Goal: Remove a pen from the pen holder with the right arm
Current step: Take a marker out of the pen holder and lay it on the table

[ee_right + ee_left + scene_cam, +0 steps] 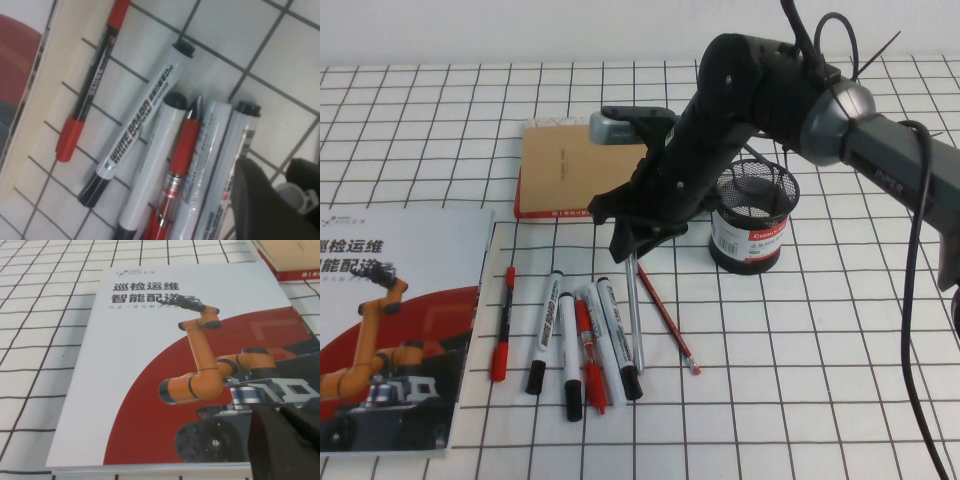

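Right gripper: fingers pinching grey pen, low beside markers, clear of pen holder.
Left gripper: parked short of booklet.
Next: lay pen flat, then release gently; avoid rolling.

Bright, even light from above washes my white gridded counter; shadows are short and soft. Glare streaks run along the white marker barrels, and the glossy booklet cover shines faintly. Up close my right tool and my left tool blur darkly.
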### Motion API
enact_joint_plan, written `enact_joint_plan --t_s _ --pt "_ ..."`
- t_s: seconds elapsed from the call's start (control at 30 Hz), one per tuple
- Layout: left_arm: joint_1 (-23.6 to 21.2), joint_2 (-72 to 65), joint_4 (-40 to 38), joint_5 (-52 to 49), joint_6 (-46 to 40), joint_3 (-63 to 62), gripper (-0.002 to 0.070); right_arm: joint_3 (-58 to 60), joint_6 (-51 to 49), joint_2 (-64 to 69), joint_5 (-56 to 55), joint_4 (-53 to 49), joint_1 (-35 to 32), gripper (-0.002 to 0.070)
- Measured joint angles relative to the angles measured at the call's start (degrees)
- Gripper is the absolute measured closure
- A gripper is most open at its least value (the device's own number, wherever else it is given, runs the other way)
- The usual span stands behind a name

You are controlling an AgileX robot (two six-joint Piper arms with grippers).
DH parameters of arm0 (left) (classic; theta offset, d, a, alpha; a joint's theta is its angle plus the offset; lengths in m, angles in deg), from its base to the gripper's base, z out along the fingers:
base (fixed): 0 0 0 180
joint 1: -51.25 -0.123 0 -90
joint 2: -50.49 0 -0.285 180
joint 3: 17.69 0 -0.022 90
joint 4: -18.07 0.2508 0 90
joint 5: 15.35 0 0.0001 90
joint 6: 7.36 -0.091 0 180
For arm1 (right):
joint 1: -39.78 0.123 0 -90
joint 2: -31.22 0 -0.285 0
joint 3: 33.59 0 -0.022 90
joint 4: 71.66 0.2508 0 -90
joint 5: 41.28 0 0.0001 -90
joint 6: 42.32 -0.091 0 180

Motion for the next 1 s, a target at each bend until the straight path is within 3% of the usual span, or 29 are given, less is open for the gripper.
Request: enact_joint_plan --t_s 0.73,1.0 --pt "0.0 0.0 0.0 0.0 0.0 0.0 0.0679 0.24 2.97 -4.06 1.13 0.88 -1.81 0.0575" --pt "0.0 0.0 0.0 0.0 0.0 0.0 0.0679 6.56 5.13 -6.25 1.35 0.88 -1.59 0.0575"
